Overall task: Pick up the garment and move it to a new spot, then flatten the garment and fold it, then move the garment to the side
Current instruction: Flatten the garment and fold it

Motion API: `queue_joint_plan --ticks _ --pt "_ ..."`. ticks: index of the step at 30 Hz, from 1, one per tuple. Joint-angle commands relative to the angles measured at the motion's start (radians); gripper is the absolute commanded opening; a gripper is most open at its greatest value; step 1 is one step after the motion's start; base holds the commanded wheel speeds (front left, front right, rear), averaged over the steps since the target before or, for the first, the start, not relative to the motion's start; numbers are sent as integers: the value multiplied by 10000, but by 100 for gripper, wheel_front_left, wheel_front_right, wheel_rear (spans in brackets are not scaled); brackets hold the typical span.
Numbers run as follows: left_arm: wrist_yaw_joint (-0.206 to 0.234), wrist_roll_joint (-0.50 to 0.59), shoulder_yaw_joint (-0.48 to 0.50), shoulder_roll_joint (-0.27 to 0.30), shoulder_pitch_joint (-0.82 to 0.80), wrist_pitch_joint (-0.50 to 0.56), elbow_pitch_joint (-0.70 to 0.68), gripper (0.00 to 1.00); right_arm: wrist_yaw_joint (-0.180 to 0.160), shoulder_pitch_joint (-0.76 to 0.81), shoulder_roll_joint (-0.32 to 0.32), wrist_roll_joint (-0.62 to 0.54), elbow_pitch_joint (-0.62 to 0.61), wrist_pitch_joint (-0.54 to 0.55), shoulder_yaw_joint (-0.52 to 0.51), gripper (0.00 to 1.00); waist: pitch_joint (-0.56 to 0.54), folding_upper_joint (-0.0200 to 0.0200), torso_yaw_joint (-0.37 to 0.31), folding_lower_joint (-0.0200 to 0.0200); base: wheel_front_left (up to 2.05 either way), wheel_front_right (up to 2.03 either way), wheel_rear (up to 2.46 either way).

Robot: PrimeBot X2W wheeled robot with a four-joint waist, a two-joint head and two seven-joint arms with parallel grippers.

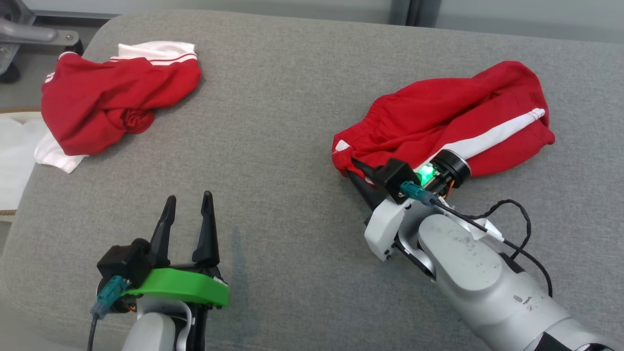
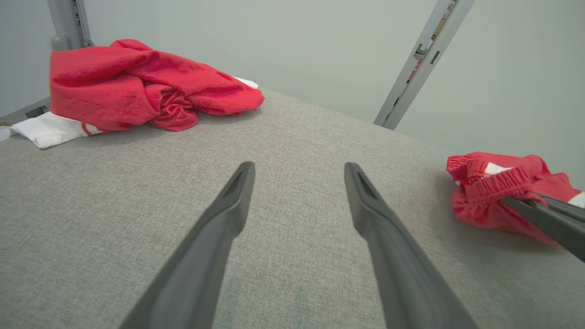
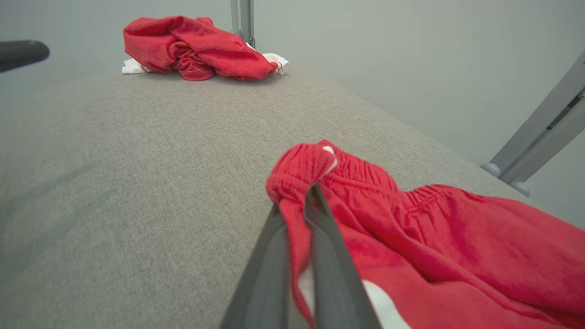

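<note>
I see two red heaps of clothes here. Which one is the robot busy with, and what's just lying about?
In the job: red shorts, waistband pinched in the shut right gripper; gray table they lie on.
Lying about: crumpled red-and-white garment at the table's far left; left gripper, open and empty.

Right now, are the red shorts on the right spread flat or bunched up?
Bunched up. The red shorts lie in wrinkled, overlapping folds, and the right hand is shut on their elastic waistband.

Pale grey forearms (image 1: 468, 263), black fingers (image 1: 207, 229); left hand (image 1: 189, 197) wears a green bracket (image 1: 180, 287)
</note>
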Motion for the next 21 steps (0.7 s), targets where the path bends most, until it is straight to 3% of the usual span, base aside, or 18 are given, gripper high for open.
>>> queue_joint_plan --ticks 1,2,10,21 --pt "-21 4 -12 23 -191 -5 7 100 -14 -62 -23 8 -14 -29 155 95 65 0 104 0 0 0 0" --pt "-26 0 -32 23 -208 -5 15 100 -14 -111 -25 61 -64 -39 254 100 81 0 133 0 0 0 0" --pt "42 102 131 23 -81 -5 -28 100 -14 -46 -43 300 -515 -103 464 100 -31 0 -99 0 0 0 0" --pt "-71 419 103 24 -170 -5 -190 100 -12 437 -36 -474 -1088 -169 -1480 100 -398 0 -943 0 0 0 0"
